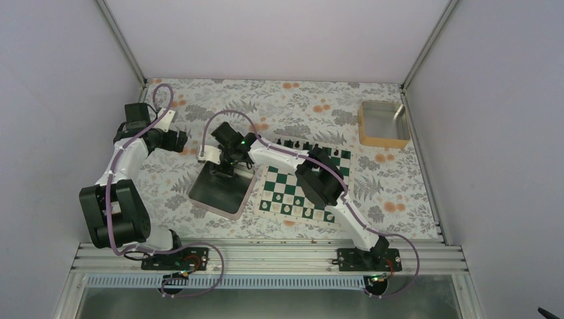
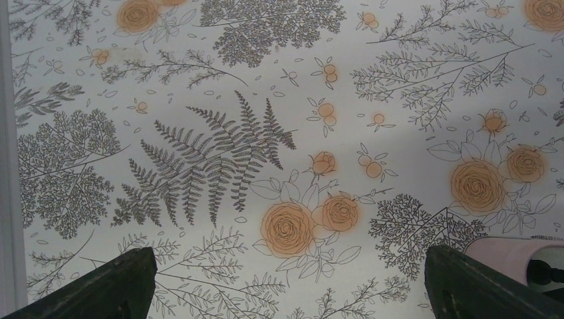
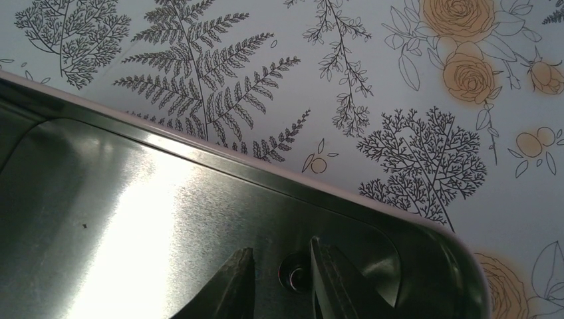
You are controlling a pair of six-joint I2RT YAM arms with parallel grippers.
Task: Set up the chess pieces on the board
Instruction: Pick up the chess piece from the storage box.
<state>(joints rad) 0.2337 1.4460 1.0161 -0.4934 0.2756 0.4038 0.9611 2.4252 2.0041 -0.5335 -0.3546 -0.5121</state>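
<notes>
Right tool (image 3: 281, 251) sits low in the tray (image 3: 133, 199), jaws narrow either side of a small round piece (image 3: 294, 274) in the corner, a sliver of gap showing, nothing gripped yet. Best to centre, pinch gently and lift straight: the tray wall is close. Board (image 1: 302, 189) lies just beside, black row (image 1: 302, 144) along its far edge. Left tool (image 2: 289, 251) hangs wide open, empty, over the bench (image 2: 266, 100).

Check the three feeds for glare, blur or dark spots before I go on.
Right wrist: a broad glare streak crosses the metal tray; the right gripper fingers are dark and soft, and a small round thing between them is hard to read. Left wrist: even light, sharp tablecloth, dark blurred fingertips. Top external: even, chess pieces tiny.
</notes>
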